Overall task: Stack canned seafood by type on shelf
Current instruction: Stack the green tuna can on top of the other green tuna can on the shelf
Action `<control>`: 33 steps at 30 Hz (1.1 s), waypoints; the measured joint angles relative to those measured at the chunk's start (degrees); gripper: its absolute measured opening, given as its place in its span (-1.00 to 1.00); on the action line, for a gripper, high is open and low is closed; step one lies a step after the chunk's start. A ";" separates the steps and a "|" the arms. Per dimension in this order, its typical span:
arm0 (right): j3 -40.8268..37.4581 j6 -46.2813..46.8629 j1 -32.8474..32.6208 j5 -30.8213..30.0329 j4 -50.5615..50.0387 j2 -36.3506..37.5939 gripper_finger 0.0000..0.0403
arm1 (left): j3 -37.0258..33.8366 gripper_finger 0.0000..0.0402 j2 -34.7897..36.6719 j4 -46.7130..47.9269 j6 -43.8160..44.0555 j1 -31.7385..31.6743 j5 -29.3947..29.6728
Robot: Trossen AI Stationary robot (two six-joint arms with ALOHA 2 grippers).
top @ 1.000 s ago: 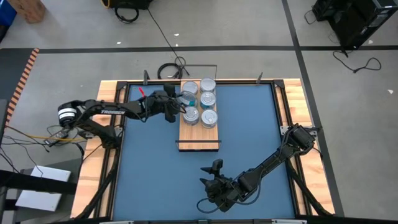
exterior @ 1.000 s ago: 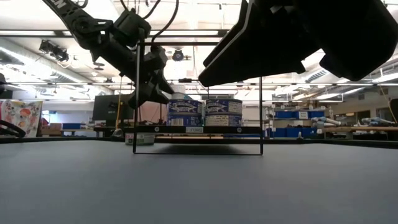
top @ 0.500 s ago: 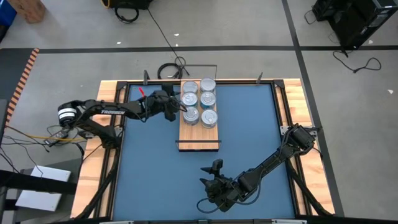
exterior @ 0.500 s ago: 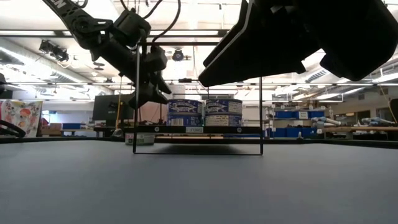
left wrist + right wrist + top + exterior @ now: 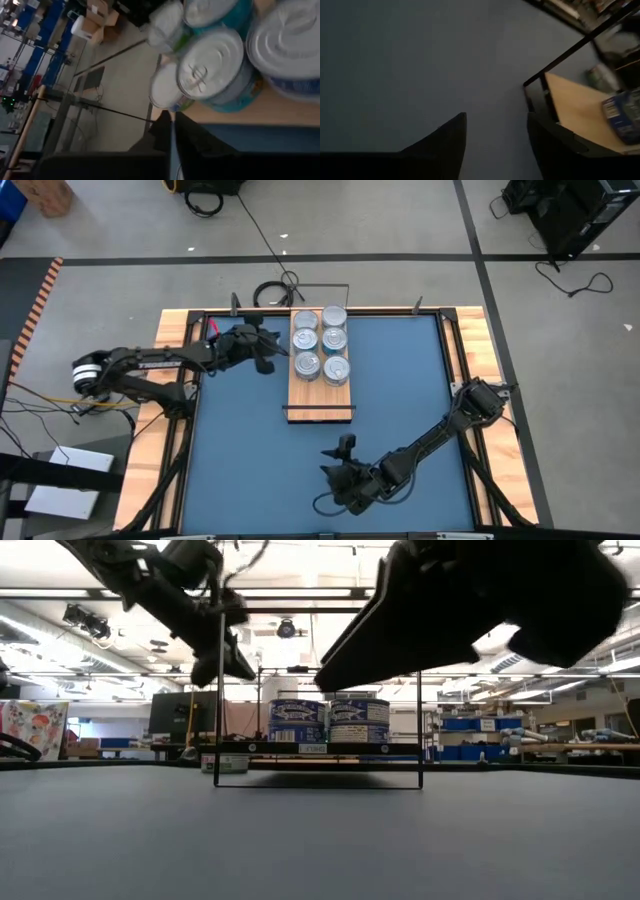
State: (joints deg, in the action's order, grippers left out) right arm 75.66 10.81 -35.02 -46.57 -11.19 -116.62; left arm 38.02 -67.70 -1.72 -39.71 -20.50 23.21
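Several canned seafood tins [image 5: 320,340] with silver tops stand in two rows on the far two thirds of the shelf [image 5: 320,395], a light-wood board in a black frame. The low view shows blue-labelled tins [image 5: 328,722] on the board. My left gripper [image 5: 268,356] hovers just left of the shelf's far end, shut and empty. Its wrist view has the tins [image 5: 212,70] right ahead of the closed fingers [image 5: 172,137]. My right gripper [image 5: 345,446] hangs open over the blue table near the front edge, short of the shelf's near end [image 5: 575,105], with nothing between its fingers [image 5: 495,135].
The near third of the board [image 5: 321,400] is bare wood. A thin black frame [image 5: 218,690] rises at the shelf's ends. Blue table [image 5: 240,450] spreads to the left and right of the shelf. A black cable [image 5: 270,292] lies beyond the far edge.
My left gripper has drawn back from the tins toward the table's left edge and risen a little. Its fingers have come together with nothing in them. The tins stand where they were on the shelf.
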 joint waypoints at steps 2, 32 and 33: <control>0.00 1.00 0.85 2.13 -0.05 0.00 -0.04 | 0.00 -0.96 2.34 0.86 1.87 0.01 -1.32; -0.02 -4.01 7.75 18.08 1.77 0.79 -0.99 | -13.62 -0.99 29.90 -5.64 17.95 0.01 -14.17; -0.32 -4.41 7.80 18.27 2.45 0.79 -0.99 | -13.62 -0.99 30.31 -5.54 18.11 0.00 -14.62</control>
State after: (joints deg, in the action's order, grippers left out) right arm 75.34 6.40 -27.22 -28.31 -8.74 -115.83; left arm 24.40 -37.39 -7.26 -21.60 -20.49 8.59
